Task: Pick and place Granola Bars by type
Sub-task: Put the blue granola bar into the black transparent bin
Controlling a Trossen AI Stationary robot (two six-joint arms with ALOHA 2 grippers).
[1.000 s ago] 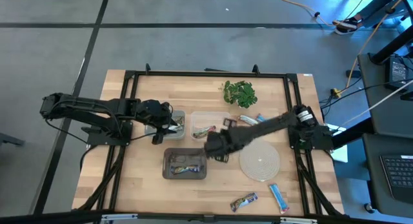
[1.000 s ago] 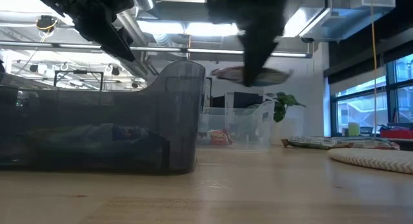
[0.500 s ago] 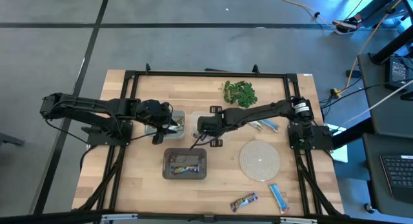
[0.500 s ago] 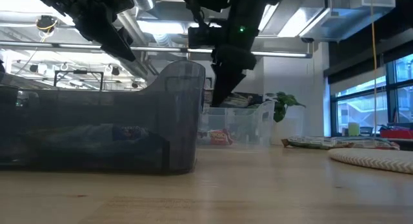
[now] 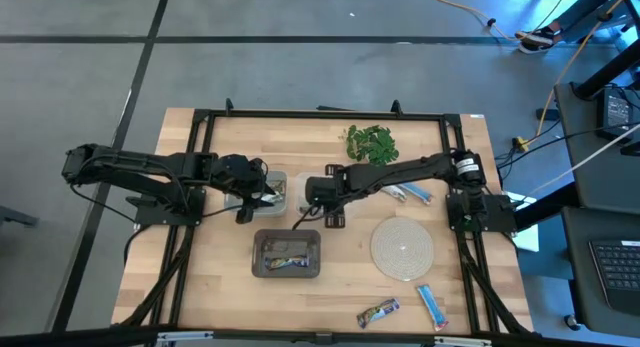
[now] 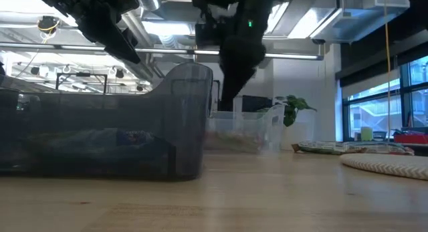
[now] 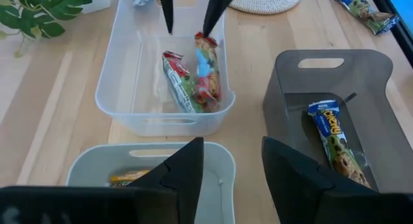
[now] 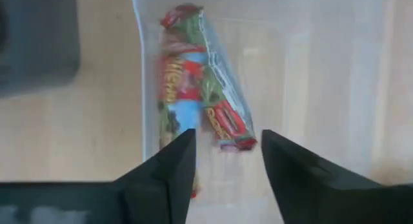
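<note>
Right hand [image 5: 318,191]: hangs released, fingers spread, grips nothing; hovers over the clear bin [image 7: 122,88] at mid-bench. From its own wrist [image 8: 226,143], looks straight down between the parted fingers into that bin.

Directly beneath, on the clear bin's floor: two green-and-red bars [image 7: 193,82] side by side, touching, clear of the fingers above [image 8: 193,88].

Just beside, toward the left arm: left hand [image 5: 262,192], likewise released, fingers apart with nothing between [image 7: 232,153]; hovers over the white bin [image 7: 90,166], which sits against the clear bin's side. Inside the white bin, partly hidden by a finger: one yellowish bar [image 7: 126,180].

Toward the front edge from the clear bin: dark grey bin [image 5: 258,255], holding a blue bar [image 7: 335,140] laid lengthwise; from above holds just the one wrapper.

Under the right forearm, behind the round woven mat [image 5: 402,249]: a pair of loose bars [image 5: 405,193] flat on the bench [image 5: 220,277], one of them blue.

Farther off, near the front right corner: a blue bar [image 5: 431,305] and a mixed-colour bar [image 5: 378,311], near each other, not touching.

At the back edge, well apart from the bins: green leafy bunch [image 5: 371,144].
</note>
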